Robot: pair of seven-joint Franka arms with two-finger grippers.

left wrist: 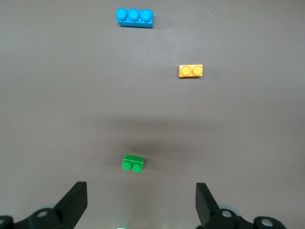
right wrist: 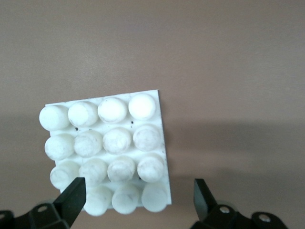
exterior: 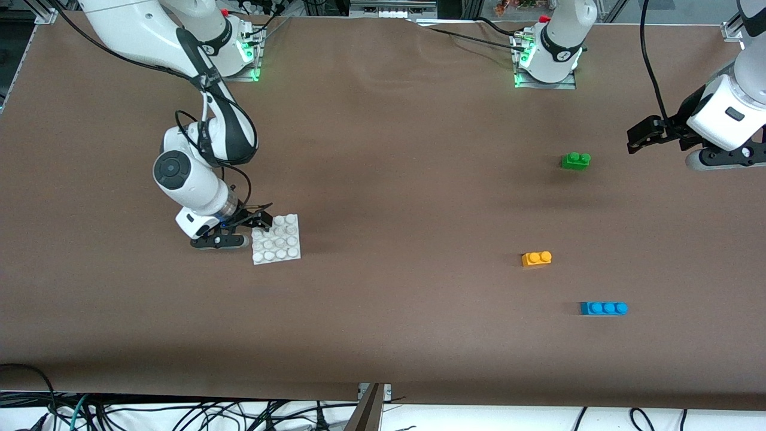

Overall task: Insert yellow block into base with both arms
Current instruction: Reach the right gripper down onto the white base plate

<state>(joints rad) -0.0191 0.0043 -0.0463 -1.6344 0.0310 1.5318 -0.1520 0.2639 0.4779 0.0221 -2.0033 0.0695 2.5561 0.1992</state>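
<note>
We see the right gripper (exterior: pixel 261 218), fingers apart, low over the studded white base (exterior: pixel 276 239). The left gripper (exterior: pixel 639 136) hangs open nr the green brick (exterior: pixel 575 160); the glossy yellow block (exterior: pixel 536 258) lies well apart from the base.

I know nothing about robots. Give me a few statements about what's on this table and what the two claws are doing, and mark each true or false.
1. The yellow block is already pressed onto the base. False: it lies apart, on the table toward the left arm's end.
2. The right gripper is at the base's edge, open. True.
3. The left gripper holds the green brick. False: it is open and holds nothing.
4. The blue brick lies nearer the front camera than the yellow block. True.
5. The base has sixteen studs. True.
</note>
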